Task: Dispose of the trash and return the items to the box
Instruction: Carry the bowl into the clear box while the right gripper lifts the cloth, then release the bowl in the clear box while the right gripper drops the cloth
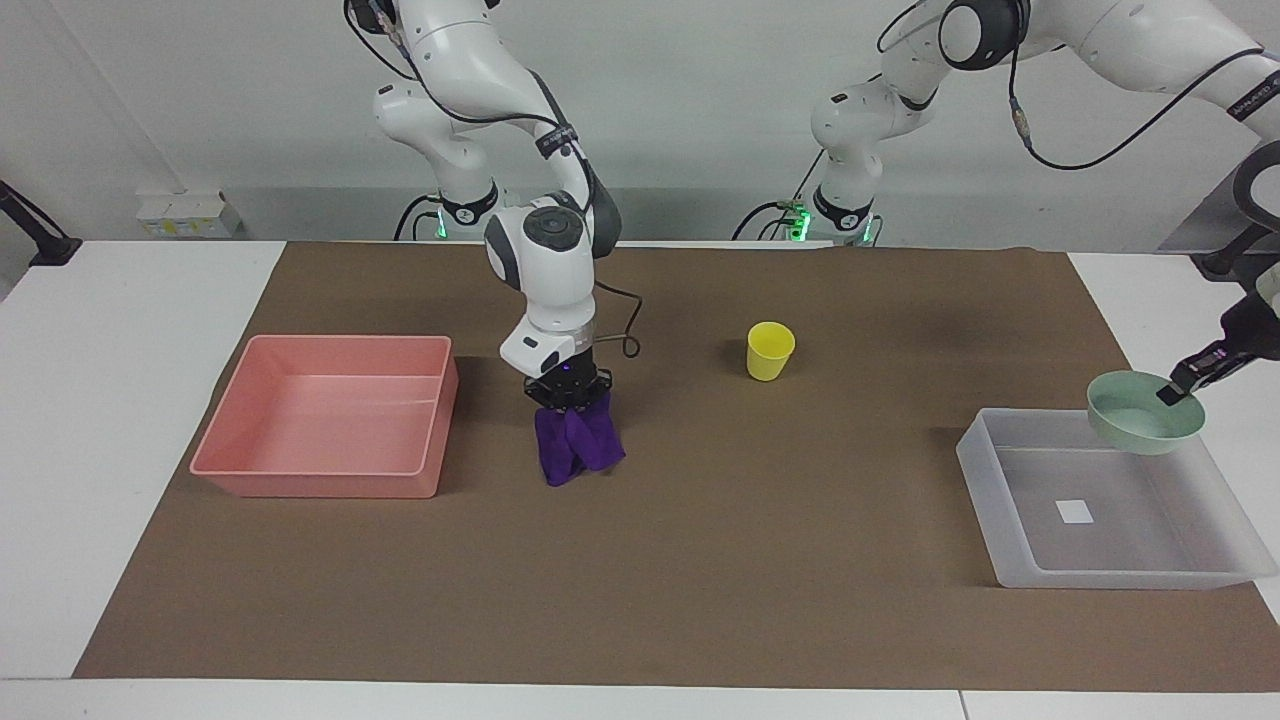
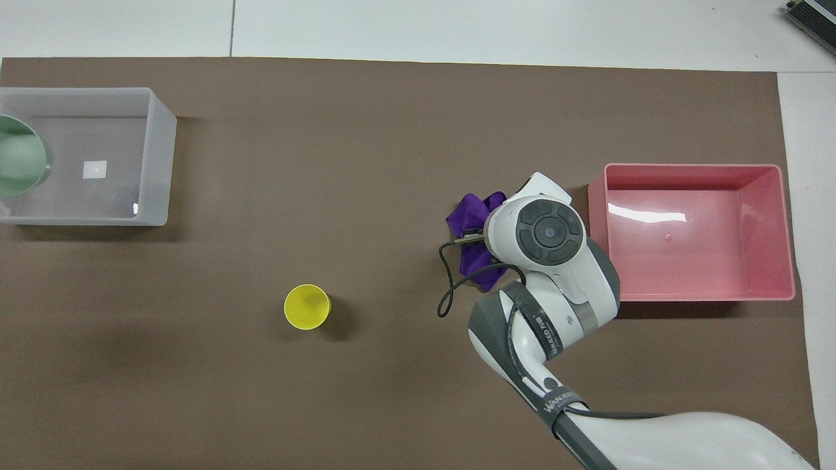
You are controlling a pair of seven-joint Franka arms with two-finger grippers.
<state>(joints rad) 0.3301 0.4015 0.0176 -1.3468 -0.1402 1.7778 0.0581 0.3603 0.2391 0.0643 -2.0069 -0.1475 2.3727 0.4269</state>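
The brown mat point(image 1: 700, 560) covers most of the table, with the pink tray point(image 1: 325, 415) toward the right arm's end and the box point(image 1: 1100, 500) toward the left arm's end. The right gripper point(image 1: 568, 395) is clamped on the top of the rag point(image 1: 575, 445), which hangs bunched beneath it beside the pink tray, its lowest folds at or just above the mat; I cannot tell whether they touch. The left gripper point(image 1: 1185, 385) is pinched on the rim of the bowl point(image 1: 1143, 412) and holds it in the air over the box. The cup point(image 1: 769, 350) stands upright on the mat between the two arms, nearer to the robots than the rag, untouched. To do this well, I judge the right arm should lift the rag high enough that its trailing folds pass over the pink tray's wall before moving across, then let go only once it hangs over the tray's floor. The left arm should carry the bowl level to the box's middle and lower it near the sticker point(image 1: 1075, 512) before parting its fingers, so it does not tip or catch the wall.
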